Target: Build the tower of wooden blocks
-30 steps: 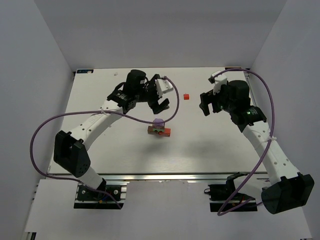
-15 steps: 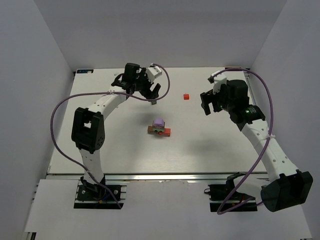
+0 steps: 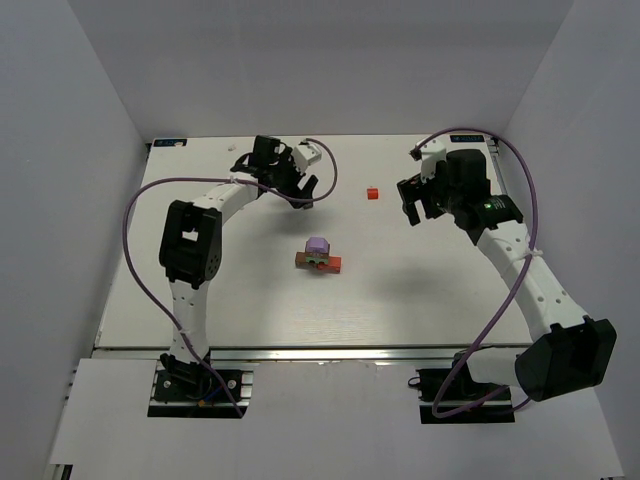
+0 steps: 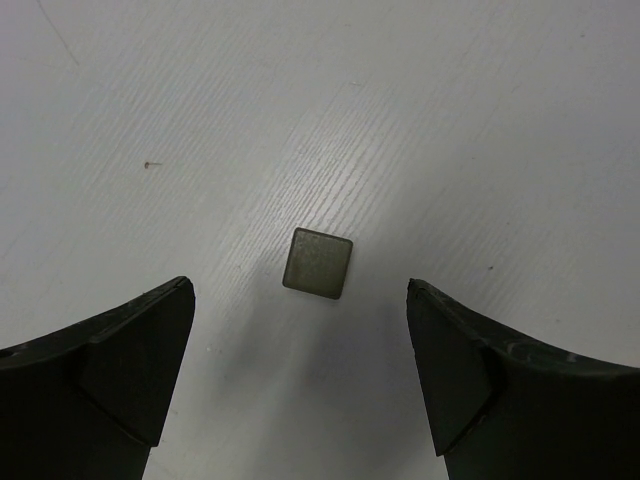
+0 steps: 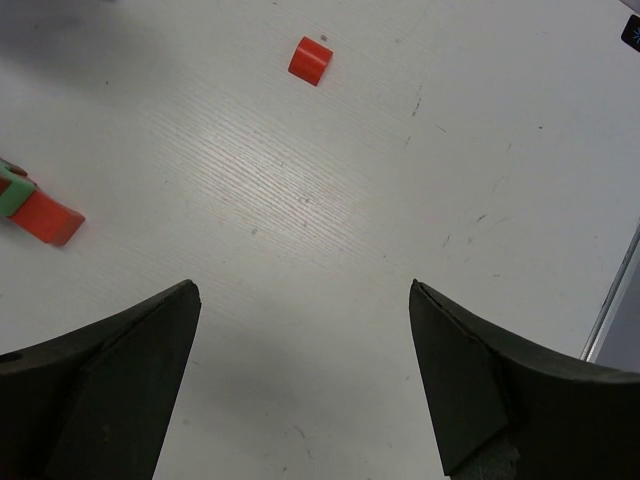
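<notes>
Tower (image 3: 318,255) stands at the middle of the table (image 3: 200,300): brown and red bars lowest, a green piece on them, a lilac block on top. Left gripper (image 3: 305,193) is just left of centre, jaws spread wide, holding nothing. Its wrist view shows a dark grey block (image 4: 318,263) lying flat between the fingers, touching neither. Right gripper (image 3: 412,214) is at far right, released and empty. Red cube (image 3: 372,192) lies loose on the far side between the two grippers, well apart from the tower.
</notes>
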Robot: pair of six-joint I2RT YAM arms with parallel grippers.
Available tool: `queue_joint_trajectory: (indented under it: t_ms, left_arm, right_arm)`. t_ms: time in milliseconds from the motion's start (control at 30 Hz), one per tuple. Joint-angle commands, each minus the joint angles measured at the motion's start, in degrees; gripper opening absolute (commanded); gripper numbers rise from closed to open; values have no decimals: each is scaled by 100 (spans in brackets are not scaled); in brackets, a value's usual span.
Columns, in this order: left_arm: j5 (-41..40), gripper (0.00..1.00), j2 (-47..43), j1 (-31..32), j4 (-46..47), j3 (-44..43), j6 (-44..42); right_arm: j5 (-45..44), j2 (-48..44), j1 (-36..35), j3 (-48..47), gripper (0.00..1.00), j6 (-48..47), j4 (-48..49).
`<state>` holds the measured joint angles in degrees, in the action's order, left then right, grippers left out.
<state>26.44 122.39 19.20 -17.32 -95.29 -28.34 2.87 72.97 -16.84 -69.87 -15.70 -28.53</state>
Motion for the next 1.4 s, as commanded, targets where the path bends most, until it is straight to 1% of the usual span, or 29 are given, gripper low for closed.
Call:
queue_joint_trajectory:
  t_ms: [0,100,267,433,500,633,767,833,933,967,1067,1100,1267,1300,1367]
  left_arm:
    - [326,96,57,-48,221,-297,-49]
    - [590,96,162,-48,229,-324,-75]
    - [661,95,320,-48,264,-333,-119]
    - [424,92,435,-48,352,-333,-32]
    - [258,89,487,-48,457,-341,12]
    - [195,84,611,-48,440,-464,-31]
    - [239,84,663,-48,265,-500,-102]
    - [117,83,707,-48,282,-500,-58]
    - [20,76,725,-48,343,-491,38]
    - [19,72,725,-48,352,-482,39]
    - [133,67,699,-48,405,-482,74]
    - [142,62,681,-48,405,-482,91]
    - [134,54,593,-57,326,-430,12]
    - [90,48,558,-57,326,-403,12]
    - [90,44,497,-57,300,-386,-5]
  right_arm:
    - [-164,33,14,-343,89,-117,-187]
    - [-252,7,23,-308,89,-134,-205]
    - [-261,68,14,-308,89,-170,-232]
    - [-261,121,23,-308,89,-187,-232]
    - [-261,139,14,-326,89,-179,-275]
    - [-261,148,23,-388,89,-222,-355]
    - [-261,130,14,-361,89,-266,-311]
    - [-261,130,14,-335,89,-266,-311]
    - [-261,104,23,-308,89,-275,-285]
    - [-261,95,23,-308,89,-275,-276]
    - [-270,112,23,-317,89,-267,-284]
    - [-261,121,14,-335,90,-266,-293]
    - [-270,130,14,-344,89,-258,-319]
    - [-261,130,23,-352,89,-258,-311]
    - [-261,130,23,-344,89,-240,-302]
